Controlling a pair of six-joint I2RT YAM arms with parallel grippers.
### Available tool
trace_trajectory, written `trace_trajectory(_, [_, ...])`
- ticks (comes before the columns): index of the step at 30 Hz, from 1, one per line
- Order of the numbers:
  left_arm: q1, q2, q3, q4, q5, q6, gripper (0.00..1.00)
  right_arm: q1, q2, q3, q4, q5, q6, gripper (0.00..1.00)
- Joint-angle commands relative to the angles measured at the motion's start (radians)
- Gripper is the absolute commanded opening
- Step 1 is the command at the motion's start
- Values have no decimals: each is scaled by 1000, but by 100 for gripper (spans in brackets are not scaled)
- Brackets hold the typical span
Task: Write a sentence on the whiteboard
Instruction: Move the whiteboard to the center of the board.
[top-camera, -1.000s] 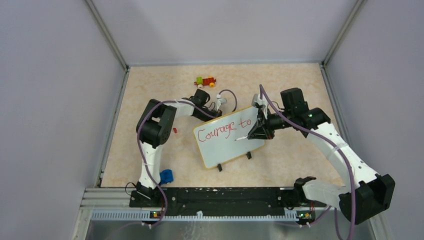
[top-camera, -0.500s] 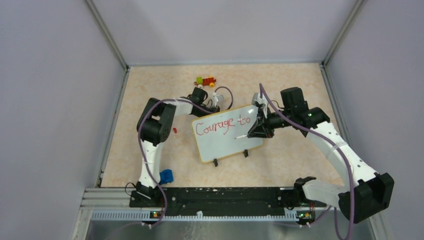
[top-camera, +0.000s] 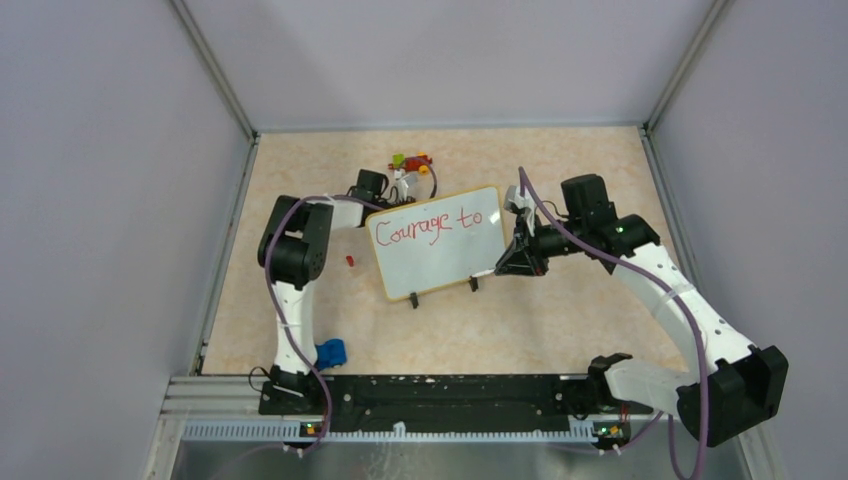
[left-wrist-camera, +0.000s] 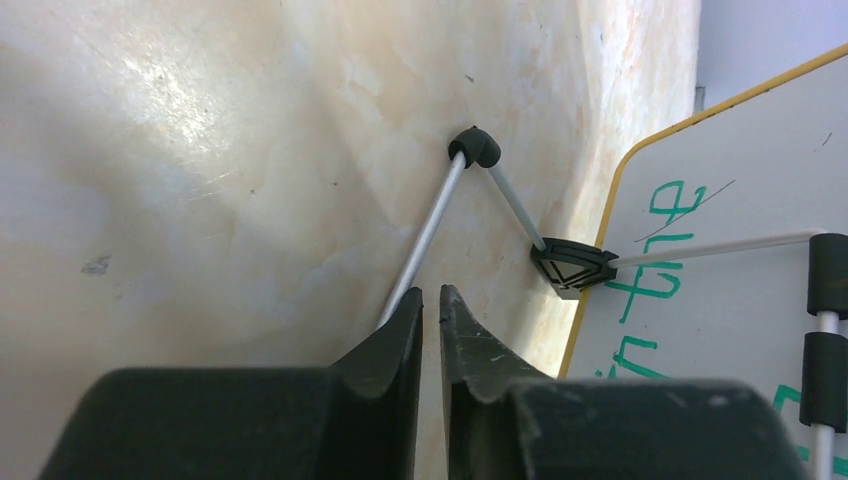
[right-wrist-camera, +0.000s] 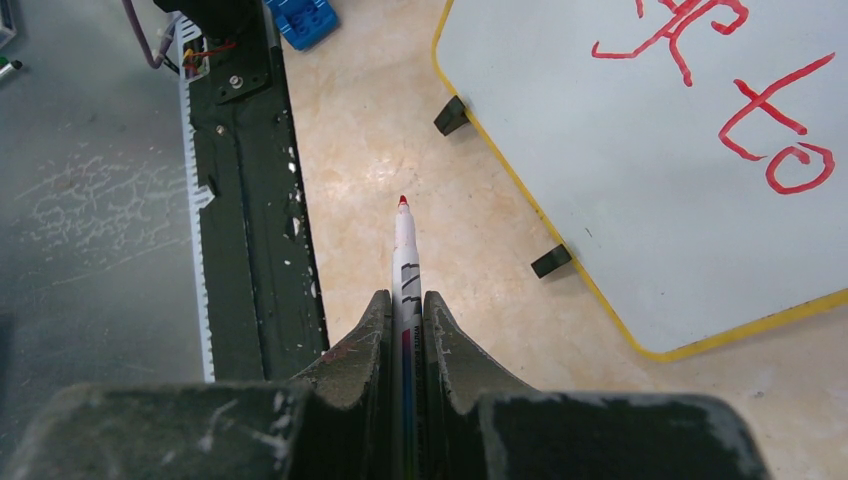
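Whiteboard (top-camera: 440, 265) stands propped mid-table (top-camera: 560, 320), face tipped up toward the arms, so we read it easily from above. The sentence (top-camera: 432, 226) is only partly there: "Courage to" in red along the top line, and the lower half is blank, so we judge the rest is not yet written. The two black feet (right-wrist-camera: 551, 262) sit on the table at the near rim. Behind the board a thin wire stand (left-wrist-camera: 473, 148) clips onto its back, which carries green writing. The left gripper (left-wrist-camera: 430, 305) is back there with its jaws almost together. One wire leg runs right up to the tip of the left finger (left-wrist-camera: 395, 340), but we cannot tell if it is actually pinched. We take it this arm is there to steady or place the board for writing. The right gripper (right-wrist-camera: 404, 300) is clamped narrow on a red marker (right-wrist-camera: 405, 255), barrel between the pads and tip pointing forward. The tip is off the board, over bare table just beside the near right rim, so nothing is being marked now. Next it likely needs to reach the blank area under "Courage". Further out we see coloured toy blocks (top-camera: 412, 160) behind the board, a small red bit (top-camera: 349, 260) to its left, and a blue block (top-camera: 331, 352) by the left base.
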Motion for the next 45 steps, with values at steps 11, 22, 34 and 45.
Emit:
trace_trajectory(11, [132, -276, 342, -290, -198, 288, 62, -15, -20, 34, 28, -29, 4, 0])
trace_trajectory(22, [44, -793, 279, -1028, -270, 1173, 46, -21, -20, -19, 91, -3, 42, 0])
trace_trajectory(34, [-347, -1004, -422, -724, -503, 1105, 28, -129, 19, -46, 180, 29, 134, 0])
trace_trajectory(45, [-476, -760, -475, -431, -672, 1035, 21, -161, 9, -65, 208, 13, 148, 0])
